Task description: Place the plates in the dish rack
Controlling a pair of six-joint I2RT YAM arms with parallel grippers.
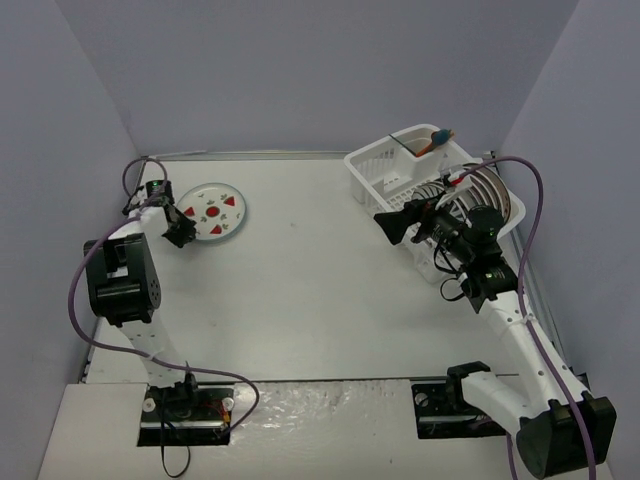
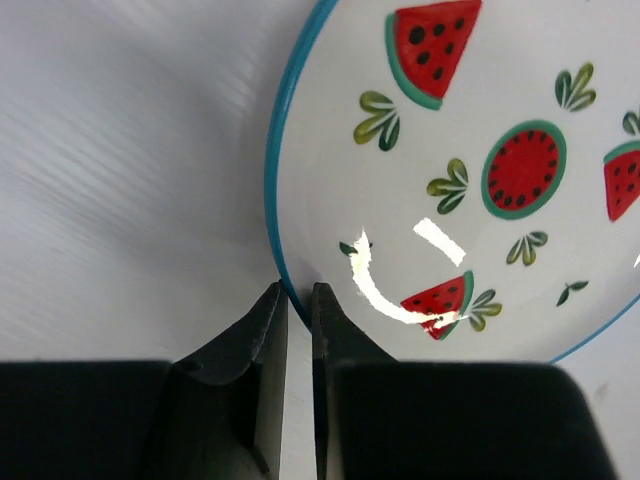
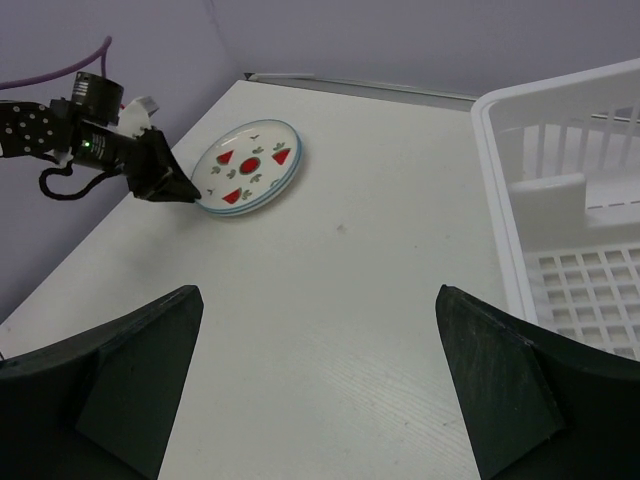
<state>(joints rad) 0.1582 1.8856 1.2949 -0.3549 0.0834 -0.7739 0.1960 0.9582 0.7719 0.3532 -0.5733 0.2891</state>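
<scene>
Watermelon plate, blue-rimmed, seen lying on worktop at 10 o'clock. Rim at plate's 7 o'clock is pinched by left gripper, jaws clenched on it. Dish rack is set at 2 o'clock; other plates are stood upright inside. Right gripper is held at rack's 8 o'clock side, jaws spread wide, nothing grasped.

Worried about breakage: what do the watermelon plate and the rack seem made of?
Plate: likely glazed ceramic, glossy; bright glare streaks on its painted face, though melamine is possible. Rack: white plastic, matte; thin moulded walls and grid floor.
</scene>
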